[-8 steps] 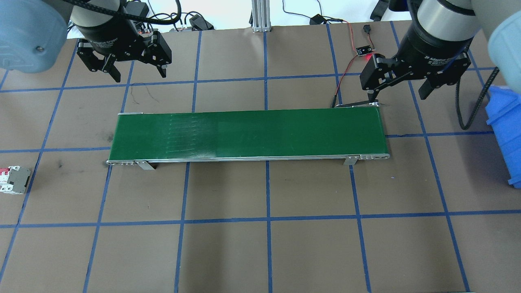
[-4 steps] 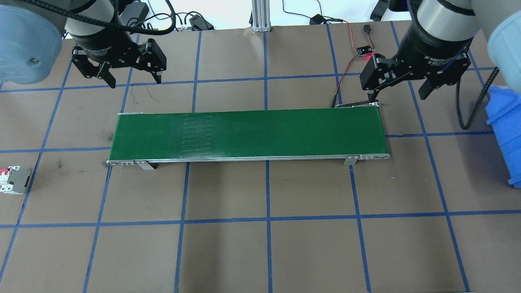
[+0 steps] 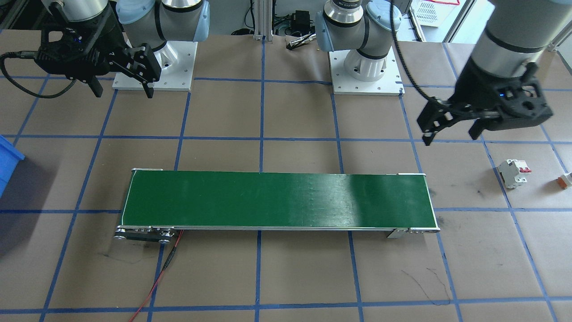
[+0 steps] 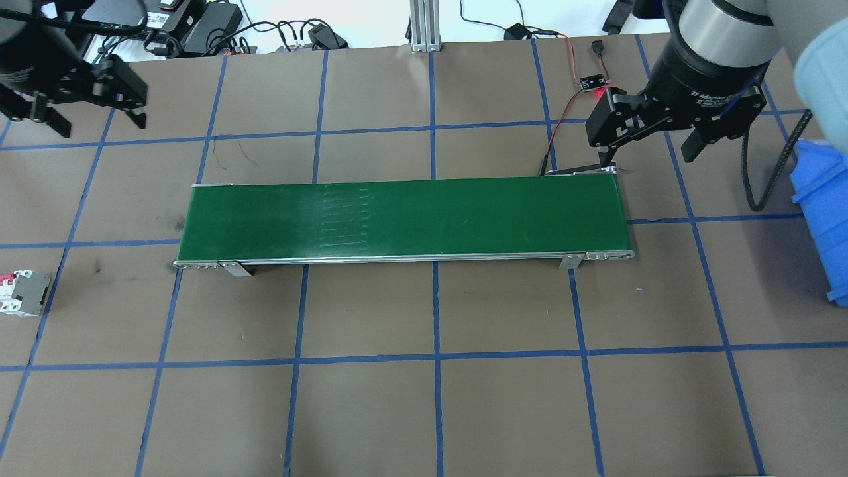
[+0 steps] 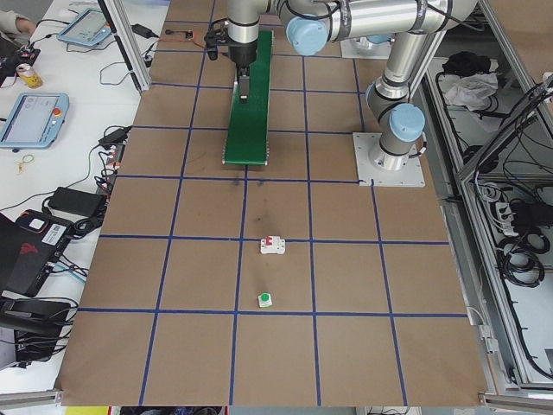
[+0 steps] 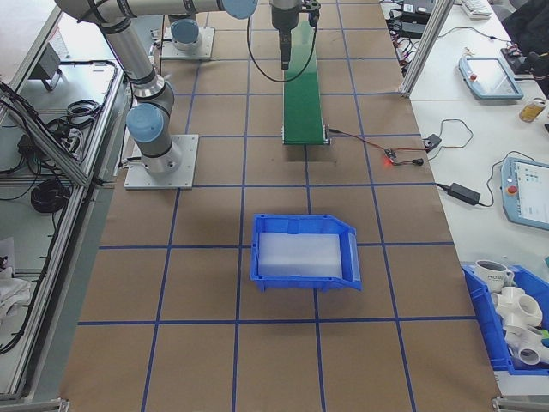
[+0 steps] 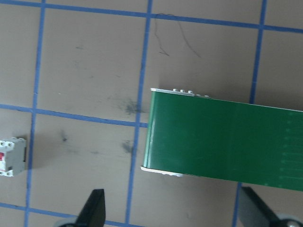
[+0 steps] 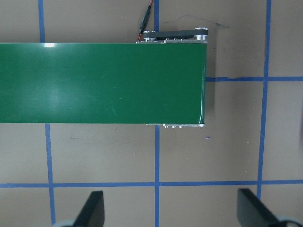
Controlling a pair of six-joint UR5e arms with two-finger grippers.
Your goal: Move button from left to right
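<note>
The left tool (image 4: 101,128) is hanging high over the desk (image 4: 430,397) near the left end of the belt (image 4: 404,218). Its jaws are standing wide apart and gripping nothing. In its wrist view the two fingertips (image 7: 94,210) are framing bare brown paper just off the belt's end, with the breaker (image 7: 9,156) showing at the edge. The right tool (image 4: 646,158) is hovering above the belt's right end, likewise spread wide and carrying nothing. Its wrist camera is looking straight down on the belt's end roller and the red and black lead running off it. The button (image 3: 565,180) is lying on the desk far out on the robot's left. It is sitting beyond the breaker (image 3: 514,173) and near it without touching, and it is well apart from both the belt and the left tool (image 3: 450,137). From the front it is showing white with orange at one end. From the left end of the desk the button (image 5: 265,300) is showing a green top, sitting just on a blue tape line with the breaker (image 5: 274,245) behind it. A blue bin (image 4: 825,218) is resting on the desk past the belt's right end, and the belt itself is carrying nothing.
</note>
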